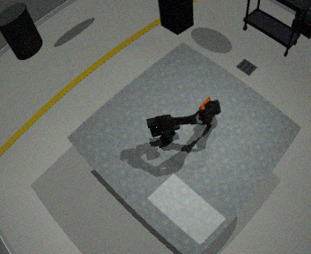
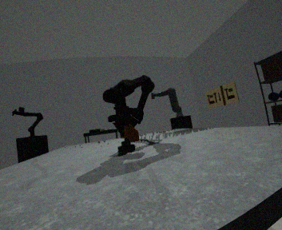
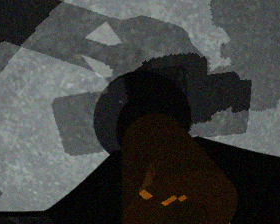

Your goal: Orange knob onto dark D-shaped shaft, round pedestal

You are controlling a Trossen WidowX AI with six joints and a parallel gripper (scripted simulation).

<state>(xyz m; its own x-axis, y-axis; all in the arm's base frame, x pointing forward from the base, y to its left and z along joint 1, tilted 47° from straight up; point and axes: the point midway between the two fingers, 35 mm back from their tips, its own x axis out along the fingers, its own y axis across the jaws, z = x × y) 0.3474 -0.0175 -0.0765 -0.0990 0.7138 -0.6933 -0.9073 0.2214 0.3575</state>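
The orange knob (image 1: pixel 205 104) (image 2: pixel 131 132) (image 3: pixel 178 175) is dark orange in the wrist view, where it fills the lower middle. My gripper (image 3: pixel 157 151) is shut on the knob, with dark fingers on both sides of it. The round dark pedestal (image 3: pixel 105 122) (image 2: pixel 126 148) lies below the knob, and its near part is hidden behind the knob in the wrist view. The D-shaped shaft is not visible. In the exterior view the knob is low, just above or at the pedestal; I cannot tell whether it touches or how far down it sits.
A flat grey rectangular plate (image 3: pixel 71 125) extends from both sides of the pedestal. The arm's shadow (image 1: pixel 162 165) (image 2: pixel 115 168) falls on the table. A pale rectangle (image 1: pixel 186 209) lies near one table edge. Other robots, a cart and a shelf stand beyond the table.
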